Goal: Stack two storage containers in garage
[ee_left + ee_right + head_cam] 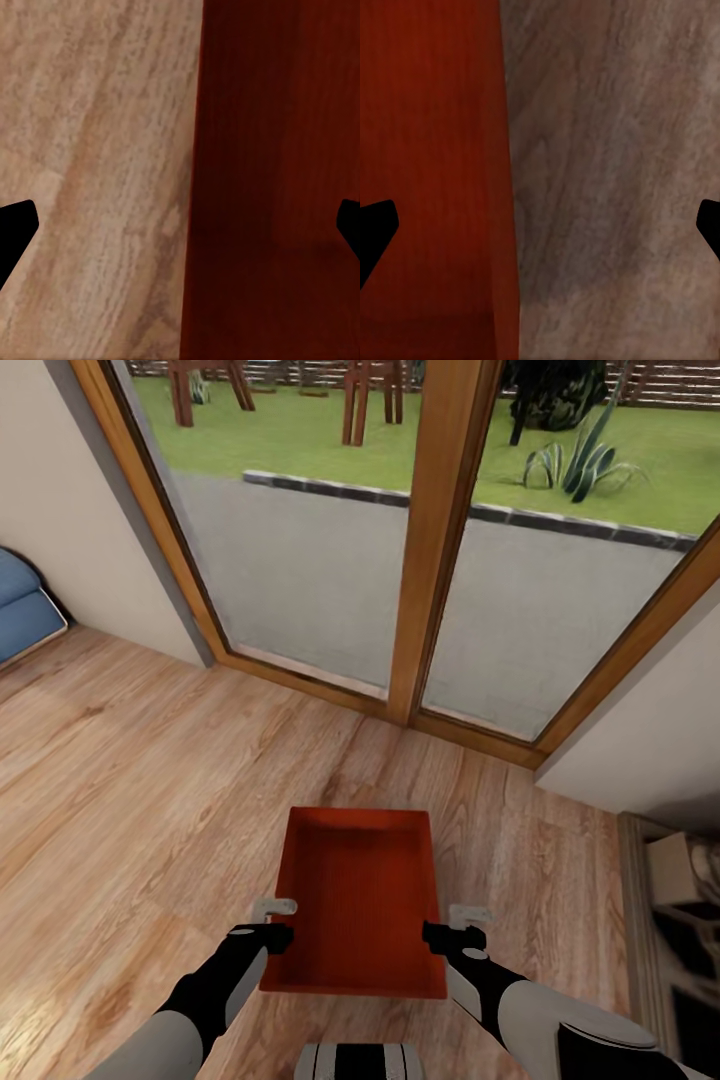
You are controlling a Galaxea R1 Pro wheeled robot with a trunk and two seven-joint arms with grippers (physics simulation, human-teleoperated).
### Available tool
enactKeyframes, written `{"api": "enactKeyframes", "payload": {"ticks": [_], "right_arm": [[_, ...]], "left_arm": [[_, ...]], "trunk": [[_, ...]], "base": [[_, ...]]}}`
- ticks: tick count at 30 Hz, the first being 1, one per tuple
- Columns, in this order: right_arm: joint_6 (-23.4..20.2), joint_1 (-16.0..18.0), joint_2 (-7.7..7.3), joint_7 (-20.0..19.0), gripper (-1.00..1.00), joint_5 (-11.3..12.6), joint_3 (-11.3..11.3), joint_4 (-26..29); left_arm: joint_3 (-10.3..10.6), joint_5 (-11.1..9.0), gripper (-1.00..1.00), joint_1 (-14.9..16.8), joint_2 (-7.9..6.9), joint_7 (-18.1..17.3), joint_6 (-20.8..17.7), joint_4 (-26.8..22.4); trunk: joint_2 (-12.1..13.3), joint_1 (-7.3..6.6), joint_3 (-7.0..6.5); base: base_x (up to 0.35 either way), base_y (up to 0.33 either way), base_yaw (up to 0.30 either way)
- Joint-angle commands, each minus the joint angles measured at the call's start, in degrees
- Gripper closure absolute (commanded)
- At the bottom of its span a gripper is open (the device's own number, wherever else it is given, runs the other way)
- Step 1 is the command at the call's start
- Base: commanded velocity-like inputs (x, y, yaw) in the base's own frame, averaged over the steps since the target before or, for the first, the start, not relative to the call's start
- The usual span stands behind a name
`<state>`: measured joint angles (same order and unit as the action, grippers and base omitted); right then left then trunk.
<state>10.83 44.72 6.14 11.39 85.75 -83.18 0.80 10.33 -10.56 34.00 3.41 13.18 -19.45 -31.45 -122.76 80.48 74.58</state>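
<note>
Between the two grippers sat one bin (358, 895) on the wood floor (130, 780) of the living room, its long axis running away from the robot toward the glass doors (330, 540). The left gripper (274, 923) was at the bin's left long wall, close to the near corner, and the right gripper (458, 926) was at the right long wall at about the same place. Both arms looked equally near, one at each side.

Both left fingers showed in the left wrist view, spread wide, and the bin wall (196, 187) ran through the gap between them, with floor on one side and red plastic on the other. The right wrist view gave the mirror picture, the wall (506, 187) again standing between the spread fingers. So both pairs of jaws were released and straddled a wall but did not yet pinch it. I judged that the coming move was to close each pair on its wall and then lift evenly.

Counted: one bin, two grippers, one blue sofa (25, 610) at the far left, two door panes.
</note>
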Motion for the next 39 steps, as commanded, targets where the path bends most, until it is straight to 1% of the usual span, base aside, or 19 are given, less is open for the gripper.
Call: {"api": "enactKeyframes", "payload": {"ticks": [1,5,11,12,14,20,39], "right_arm": [[0.08,0.01,0.00,0.30,-1.00,0.45,-0.49,0.08],[-0.01,0.01,0.03,0.30,-1.00,0.38,-0.53,0.08],[-0.10,0.01,0.63,0.30,-1.00,-0.13,-1.07,0.16],[-0.11,0.01,1.33,0.30,-1.00,-0.19,-1.13,0.17],[-0.11,0.01,1.64,0.30,-1.00,-0.22,-1.11,0.17],[-0.13,0.01,1.71,0.30,-1.00,-0.15,-1.09,0.17],[-0.20,0.01,1.42,0.30,-1.00,0.03,-0.72,0.17]], "left_arm": [[0.39,-0.60,-1.00,0.02,-0.03,0.53,-0.23,-0.10],[0.39,-0.60,-1.00,0.02,0.06,0.53,-0.23,-0.07],[0.39,-0.60,-1.00,0.02,0.02,0.53,-0.23,-0.10],[0.39,-0.60,-1.00,0.02,0.02,0.53,-0.23,-0.10],[0.39,-0.60,-1.00,0.02,0.02,0.53,-0.23,-0.09],[0.39,-0.60,-1.00,0.02,0.01,0.53,-0.19,-0.10],[0.53,-0.42,-1.00,0.02,0.10,0.98,-0.06,-0.48]], "trunk": [[-0.43,0.22,0.22],[-2.03,1.10,0.94],[-4.44,2.41,2.01],[-4.84,2.63,2.19],[-5.64,3.07,2.55],[-8.05,4.39,3.63],[-8.05,4.39,3.63]], "base": [[0.000,0.000,0.000],[0.000,0.000,0.000],[0.000,0.000,0.000],[0.000,0.000,0.000],[0.000,0.000,0.000],[0.000,0.000,0.000],[0.000,0.000,0.000]]}}
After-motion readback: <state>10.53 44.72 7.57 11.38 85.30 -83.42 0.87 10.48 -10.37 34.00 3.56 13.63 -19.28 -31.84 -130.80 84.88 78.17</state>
